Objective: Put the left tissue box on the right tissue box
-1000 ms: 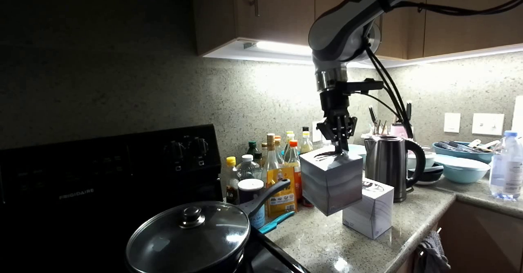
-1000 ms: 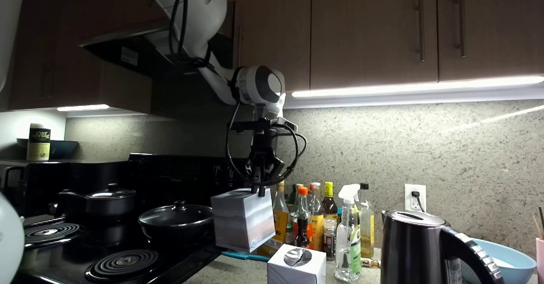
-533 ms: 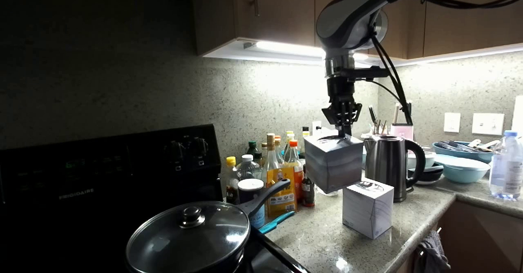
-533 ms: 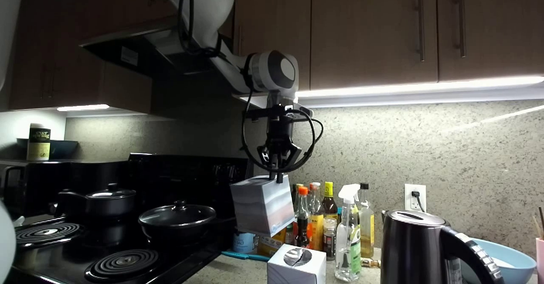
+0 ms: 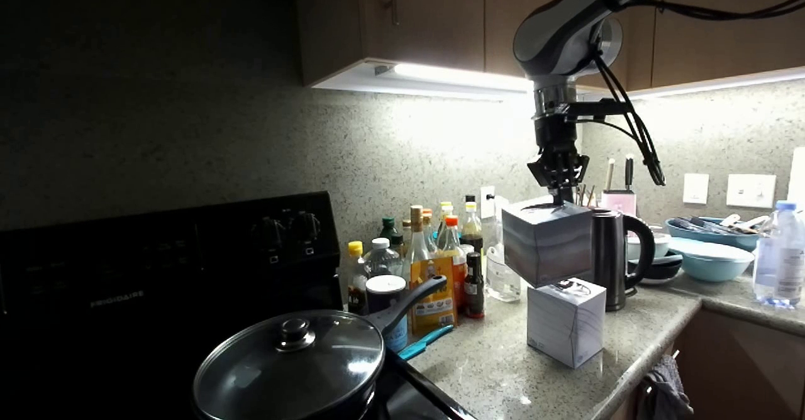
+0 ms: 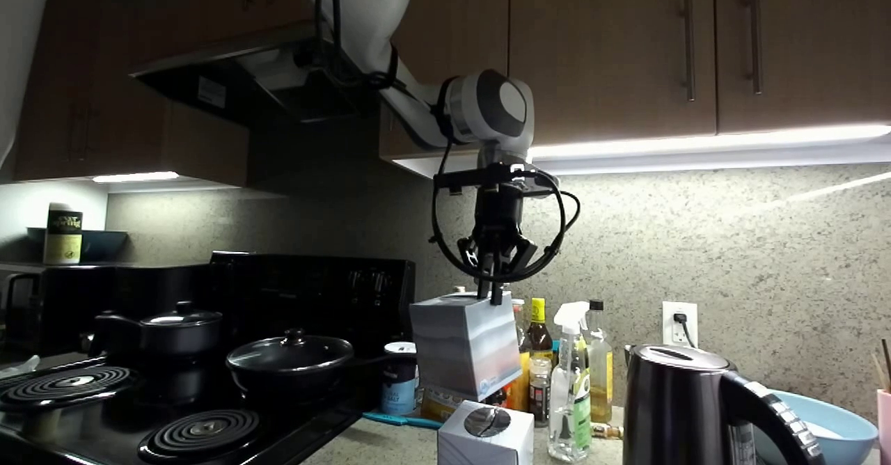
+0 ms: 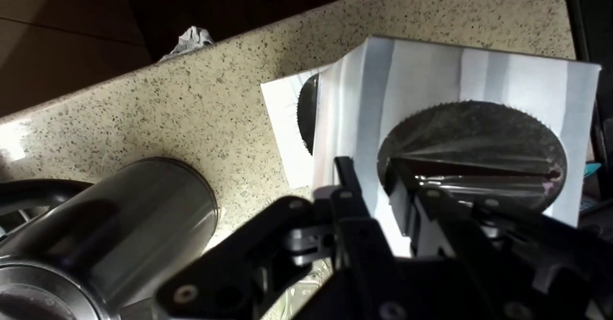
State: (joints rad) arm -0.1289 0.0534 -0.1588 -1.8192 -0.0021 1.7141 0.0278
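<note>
Speckled worktop [image 5: 490,370] runs out of frame in all three views, and the robot arm [image 6: 491,110] gets chopped off at the top in both exterior views. Kettle [image 5: 609,259] has its left flank blocked in an exterior view, plus the wrist view crops it at the left and bottom.

What's blocking it is the left tissue box [image 5: 547,247], up in the air, above and slightly left of the right tissue box [image 6: 486,444] in both exterior views. Can't tell if they touch; their outlines meet. The right tissue box gets sliced by the bottom of the frame in an exterior view, and in the wrist view only a strip of its top pokes out.

The left tissue box has its opening [image 7: 471,133] facing up, but it's tilted, bottom edge [image 6: 451,390] kicked out to the right in an exterior view. Sides look near equal, so I can't pick a long axis; the oval opening's runs left to right in the wrist view. Right tissue box stands upright.

Pincer [image 7: 372,166] is nearly closed, gripping the left tissue box by its top edge: one finger [image 7: 350,181] outside the wall, the other in the opening, tip lost in the dark. The small print [image 6: 489,384] is unreadable.
</note>
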